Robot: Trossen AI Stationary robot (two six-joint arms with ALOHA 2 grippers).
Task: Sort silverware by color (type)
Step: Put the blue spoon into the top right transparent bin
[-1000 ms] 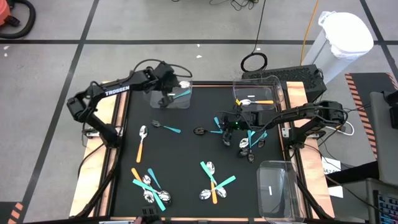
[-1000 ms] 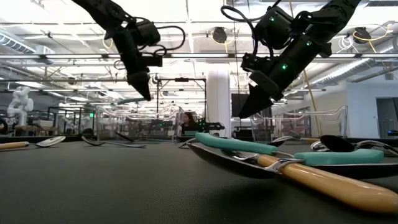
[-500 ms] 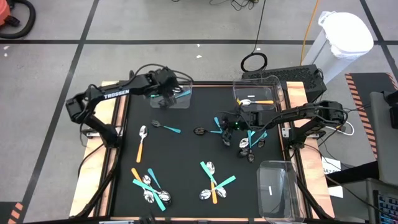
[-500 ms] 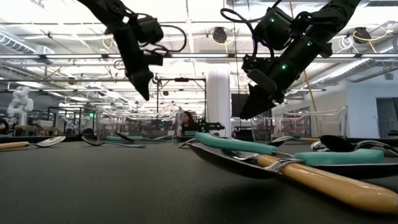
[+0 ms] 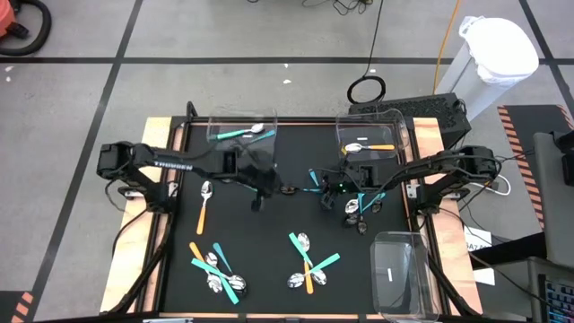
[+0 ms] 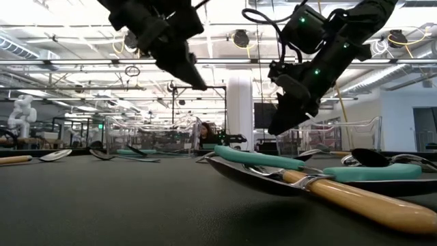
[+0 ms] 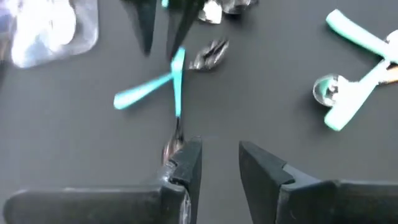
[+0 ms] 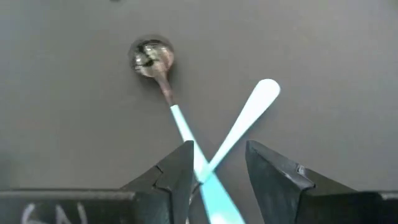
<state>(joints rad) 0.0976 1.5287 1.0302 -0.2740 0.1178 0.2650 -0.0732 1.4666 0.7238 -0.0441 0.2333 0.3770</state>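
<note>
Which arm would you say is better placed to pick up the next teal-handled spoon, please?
The right, probably. The right hand hangs open directly above two crossed teal-handled spoons, fingers either side of the crossing. The left hand is also open but empty above the mat, with teal utensils ahead of it.

A workshop with a grey concrete floor (image 5: pixel 81 99) crossed by dark lines, a white bin (image 5: pixel 491 56) and coiled black cable (image 5: pixel 366 89) beside the black-topped table (image 5: pixel 269 233), and, beyond it, a white pillar (image 6: pixel 240 109) under bright ceiling lights and pipes.
</note>
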